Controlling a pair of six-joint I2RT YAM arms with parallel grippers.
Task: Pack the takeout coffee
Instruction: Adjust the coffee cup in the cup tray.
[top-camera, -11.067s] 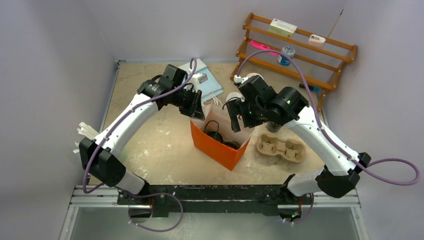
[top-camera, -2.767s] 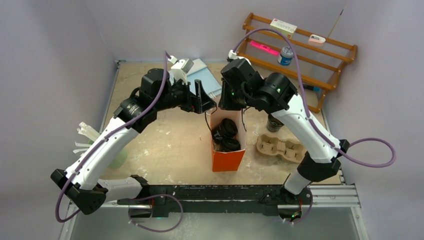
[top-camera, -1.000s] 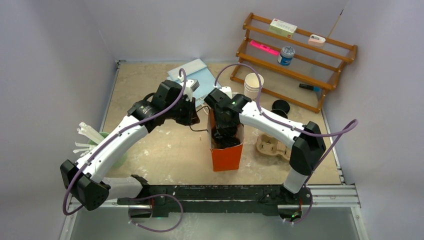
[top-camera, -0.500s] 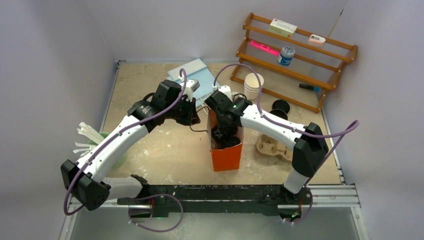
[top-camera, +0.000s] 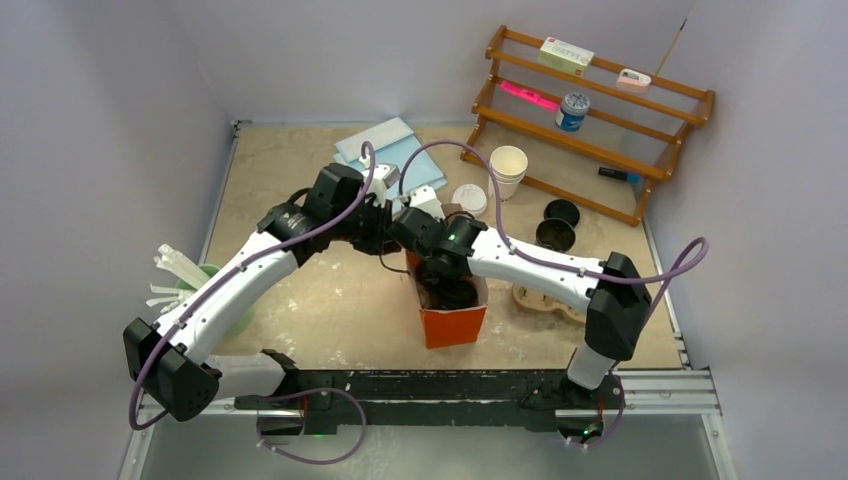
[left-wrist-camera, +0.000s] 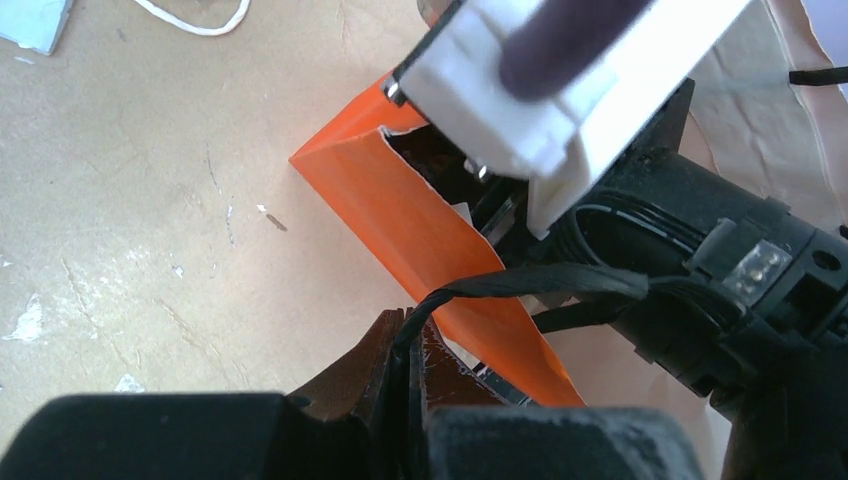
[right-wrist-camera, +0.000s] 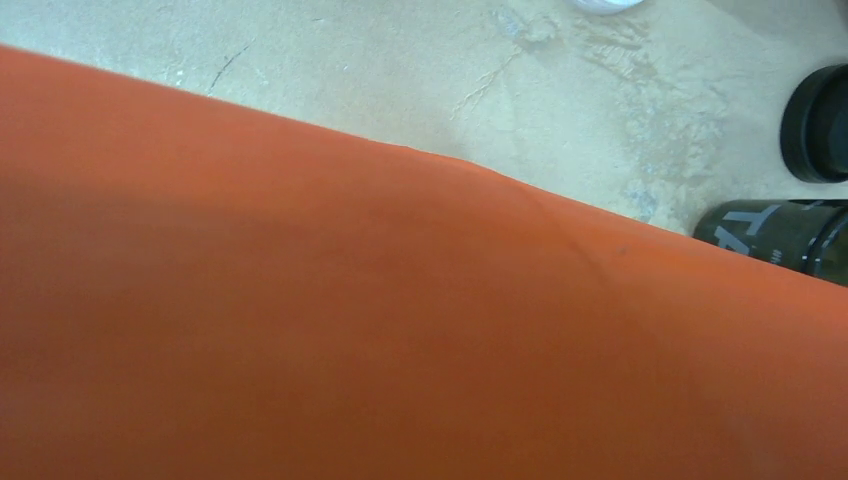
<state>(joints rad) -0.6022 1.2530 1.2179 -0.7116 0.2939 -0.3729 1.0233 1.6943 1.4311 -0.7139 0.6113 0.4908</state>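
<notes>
An orange paper bag (top-camera: 455, 322) stands mid-table with its mouth open. My left gripper (left-wrist-camera: 408, 338) is shut on the bag's black cord handle (left-wrist-camera: 520, 283) at the bag's left rim. My right wrist (top-camera: 440, 240) reaches down into the bag; its fingers are hidden inside, among dark shapes I cannot make out. In the right wrist view the bag's orange wall (right-wrist-camera: 350, 320) fills most of the frame. Outside the bag, a black cup with white print (top-camera: 553, 236) (right-wrist-camera: 780, 238) and a round black lid (top-camera: 562, 211) (right-wrist-camera: 818, 120) sit on the table to the right.
A brown pulp carrier (top-camera: 548, 300) lies right of the bag, partly under my right arm. A white cup stack (top-camera: 508, 165) and a white lid (top-camera: 468, 198) sit behind it. A wooden rack (top-camera: 600, 110) fills the back right, blue-grey sheets (top-camera: 385, 145) the back centre.
My right arm has pushed lower and leftward into the bag, and the bag has shifted nearer. The left gripper keeps its hold on the handle.
</notes>
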